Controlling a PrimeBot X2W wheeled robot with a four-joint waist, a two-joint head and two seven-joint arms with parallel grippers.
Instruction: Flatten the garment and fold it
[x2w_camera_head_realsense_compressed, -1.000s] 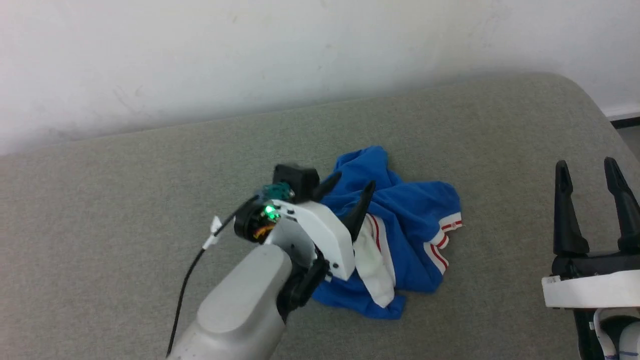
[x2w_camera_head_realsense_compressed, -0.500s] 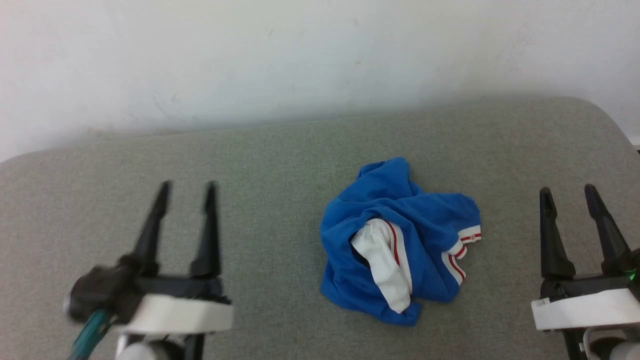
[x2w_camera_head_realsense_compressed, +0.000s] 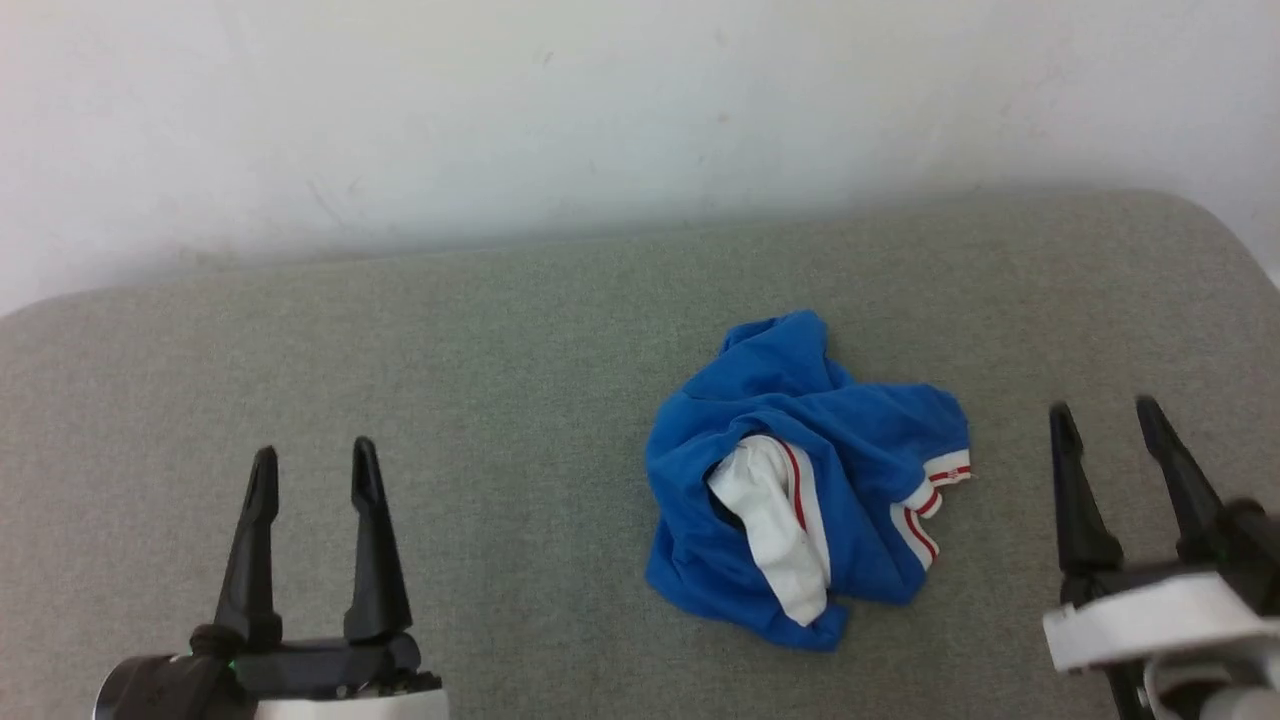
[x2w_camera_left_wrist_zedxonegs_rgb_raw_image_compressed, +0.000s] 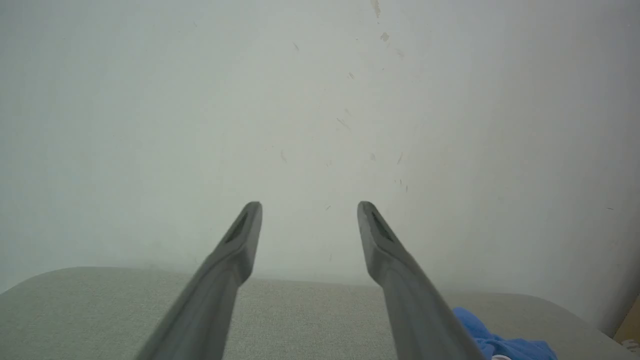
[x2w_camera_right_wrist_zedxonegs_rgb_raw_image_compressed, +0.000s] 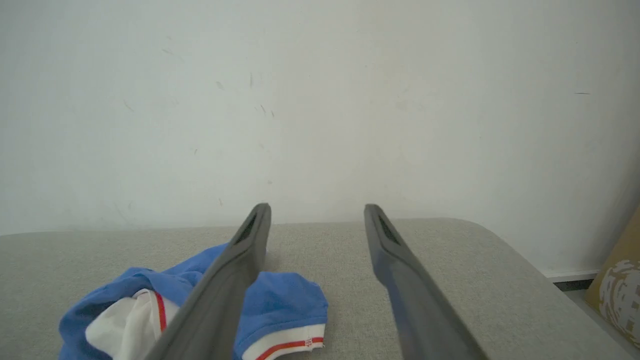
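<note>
The garment (x2w_camera_head_realsense_compressed: 800, 470) lies crumpled in a heap on the grey cushioned surface (x2w_camera_head_realsense_compressed: 520, 350), right of centre, royal blue with a white sleeve and red-and-white striped trim showing. In the right wrist view the garment (x2w_camera_right_wrist_zedxonegs_rgb_raw_image_compressed: 285, 300) sits low and left, partly behind that gripper's left finger. Just its blue edge, the garment (x2w_camera_left_wrist_zedxonegs_rgb_raw_image_compressed: 495, 342), peeks in at the left wrist view's bottom right. My left gripper (x2w_camera_head_realsense_compressed: 310, 470) stands open at the lower left, well clear of the cloth. My right gripper (x2w_camera_head_realsense_compressed: 1105, 415) is open at the lower right, just beside the heap, empty.
A white wall (x2w_camera_head_realsense_compressed: 600, 120) runs along the far edge of the surface. The surface's rounded right corner (x2w_camera_head_realsense_compressed: 1200, 230) falls off toward the floor. A tan box (x2w_camera_right_wrist_zedxonegs_rgb_raw_image_compressed: 620, 290) stands on the floor to the right.
My left arm has pulled back from over the garment to the lower left with nothing in its fingers. The heap lies uncovered. The head camera has shifted, so the whole picture moved.
</note>
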